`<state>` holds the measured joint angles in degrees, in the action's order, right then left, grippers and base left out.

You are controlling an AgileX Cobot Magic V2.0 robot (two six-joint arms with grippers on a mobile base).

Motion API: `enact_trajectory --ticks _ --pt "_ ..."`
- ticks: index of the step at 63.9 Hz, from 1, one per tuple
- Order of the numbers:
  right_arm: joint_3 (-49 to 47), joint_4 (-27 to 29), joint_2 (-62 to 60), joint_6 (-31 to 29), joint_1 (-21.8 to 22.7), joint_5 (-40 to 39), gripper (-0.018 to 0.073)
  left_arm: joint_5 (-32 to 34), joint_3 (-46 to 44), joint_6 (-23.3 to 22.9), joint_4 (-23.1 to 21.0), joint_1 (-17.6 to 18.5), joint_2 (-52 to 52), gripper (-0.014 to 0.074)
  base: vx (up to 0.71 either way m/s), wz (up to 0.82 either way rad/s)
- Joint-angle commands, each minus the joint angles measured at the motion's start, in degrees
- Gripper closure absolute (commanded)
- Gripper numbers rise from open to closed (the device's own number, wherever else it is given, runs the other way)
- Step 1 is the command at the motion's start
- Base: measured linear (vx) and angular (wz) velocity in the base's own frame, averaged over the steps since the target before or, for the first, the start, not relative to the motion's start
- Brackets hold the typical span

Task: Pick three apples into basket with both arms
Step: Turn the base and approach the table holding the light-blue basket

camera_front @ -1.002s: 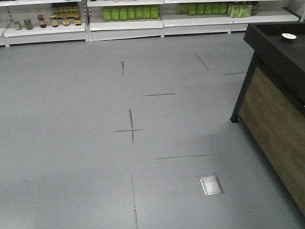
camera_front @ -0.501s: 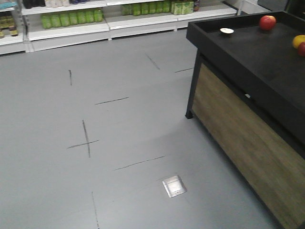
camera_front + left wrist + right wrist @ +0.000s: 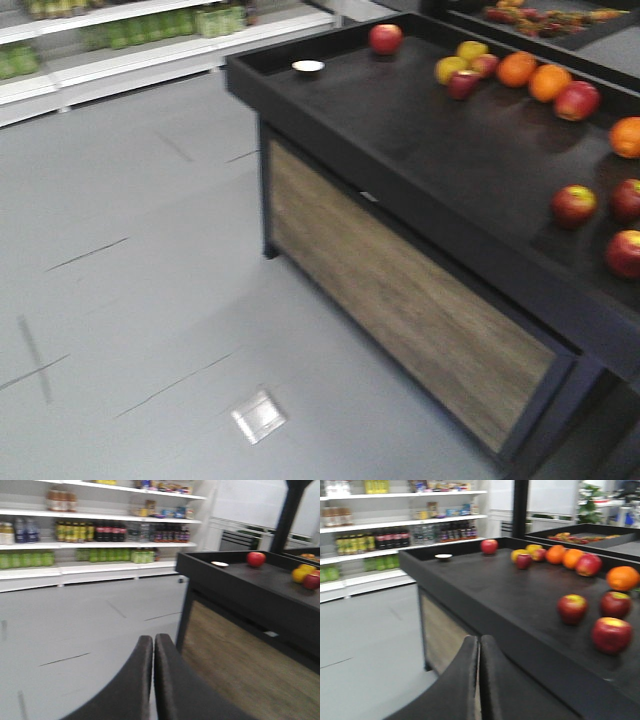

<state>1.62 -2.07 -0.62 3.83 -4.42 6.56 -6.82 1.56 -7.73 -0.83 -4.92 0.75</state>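
Left end effector point(image 3: 153, 640): the two dark fingers were pressed flat against each other, no gap visible, nothing between them. It hung over grey floor point(image 3: 75, 615). Shelves point(image 3: 100, 544) of bottles stood far ahead of it.

Right end effector point(image 3: 479, 640): same condition, fingers closed together and empty.

Bench point(image 3: 420, 150): black tray top with a raised rim and a wood-look front panel. It stood ahead and to the right of the left end effector, well apart from it. For the right end effector, the near rim ran just ahead and off to the right.

Apples point(image 3: 572, 608): three dark red ones sat in a loose cluster on the bench top, ahead-right of the right end effector and nearer to it than any other fruit. Two sat side by side. The third sat closer to the rim, under the right-hand one. Whether those two touched could not be told through the blur.

Other fruit, all farther ahead of the right end effector:
- A lone red apple point(image 3: 489, 546) sat at the back rim, with a small white dish point(image 3: 443, 557) to its left.
- A row of oranges point(image 3: 555, 554) sat with a larger red apple point(image 3: 588, 564) beside them.
- Yellow apples point(image 3: 534, 547) sat left of the oranges.

A metal floor plate point(image 3: 258, 416) was set in the floor in front of the bench.
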Motion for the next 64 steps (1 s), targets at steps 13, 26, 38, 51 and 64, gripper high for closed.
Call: enact_trajectory --ticks 13,26,38,51,64 --pt "0.9 -0.4 -0.6 0.0 0.4 -3.8 0.0563 4.4 1.1 0.0 -0.2 0.3 0.8 0.0603 0.17 -0.65" --pt "0.9 -0.4 -0.6 0.0 0.4 -3.8 0.0563 4.4 1.1 0.0 -0.2 0.3 0.8 0.0603 0.16 -0.64" --pt "0.9 -0.4 -0.6 0.0 0.4 -3.8 0.0563 4.4 1.1 0.0 -0.2 0.3 0.8 0.0603 0.14 -0.58" --pt "0.9 -0.4 -0.6 0.0 0.4 -3.8 0.0563 4.4 1.1 0.0 -0.2 0.3 0.8 0.0603 0.13 -0.52" --pt "0.9 -0.4 -0.6 0.0 0.4 -3.8 0.0563 4.4 1.1 0.0 -0.2 0.3 0.8 0.0603 0.12 -0.48"
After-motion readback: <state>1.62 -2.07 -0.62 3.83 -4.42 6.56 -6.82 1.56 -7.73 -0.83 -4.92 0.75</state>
